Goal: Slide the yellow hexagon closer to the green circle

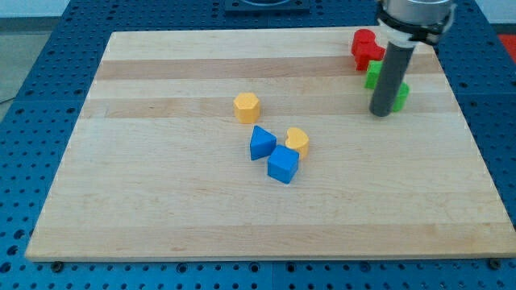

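Eight blocks: they lie on the board point(161, 201), in one middle group and one group at the view's top right.
Yellow hexagon point(247, 106): it stands alone near the middle, just above the blue pair, with free wood toward the right.
Green blocks point(401, 95): two green pieces sit behind the rod, mostly hidden; which one is the green circle I cannot tell.
Red blocks point(367, 47): they touch the upper green piece.
Blue blocks point(261, 142): a triangle and a cube, close beside a yellow heart point(297, 140).
My tip point(380, 113): it rests beside the green pieces, well apart from the hexagon.
Why so, I judge: the push is not yet begun; the tip must come to the hexagon's left.
Pincer: none exists; the rod holds nothing.
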You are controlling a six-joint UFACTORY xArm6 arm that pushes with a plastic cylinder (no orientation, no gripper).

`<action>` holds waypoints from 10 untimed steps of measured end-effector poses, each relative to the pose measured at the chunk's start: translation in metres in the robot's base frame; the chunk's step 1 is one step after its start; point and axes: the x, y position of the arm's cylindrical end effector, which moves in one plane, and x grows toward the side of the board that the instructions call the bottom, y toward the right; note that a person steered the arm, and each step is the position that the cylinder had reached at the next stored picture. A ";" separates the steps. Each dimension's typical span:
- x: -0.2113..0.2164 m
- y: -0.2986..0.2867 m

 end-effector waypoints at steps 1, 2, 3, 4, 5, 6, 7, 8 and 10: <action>0.004 0.016; 0.004 0.020; 0.013 0.018; 0.026 -0.039; -0.013 -0.099; -0.059 -0.139; -0.066 -0.218; -0.058 -0.300; -0.009 -0.237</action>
